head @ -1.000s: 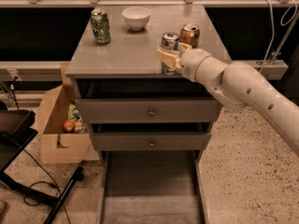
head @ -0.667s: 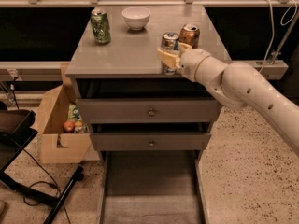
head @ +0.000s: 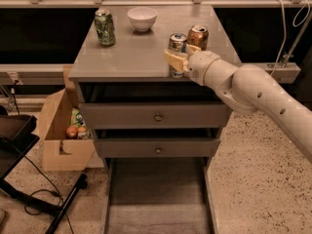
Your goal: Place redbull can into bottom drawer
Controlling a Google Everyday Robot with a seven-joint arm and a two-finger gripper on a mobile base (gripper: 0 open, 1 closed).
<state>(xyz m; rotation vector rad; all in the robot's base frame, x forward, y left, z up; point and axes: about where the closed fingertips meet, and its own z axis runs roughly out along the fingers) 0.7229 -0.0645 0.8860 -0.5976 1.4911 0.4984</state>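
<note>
The redbull can stands upright on the grey cabinet top, close to its front edge at the right. My gripper reaches in from the right and is open around the can, with one yellow finger across its front and the other behind its right side. The can still rests on the top. The bottom drawer is pulled out below the cabinet, a long grey tray with side rails and nothing in it.
An orange-gold can stands just behind and right of the redbull can. A green can and a white bowl stand at the back. Two knobbed drawers are shut. A cardboard box with produce sits on the floor at the left.
</note>
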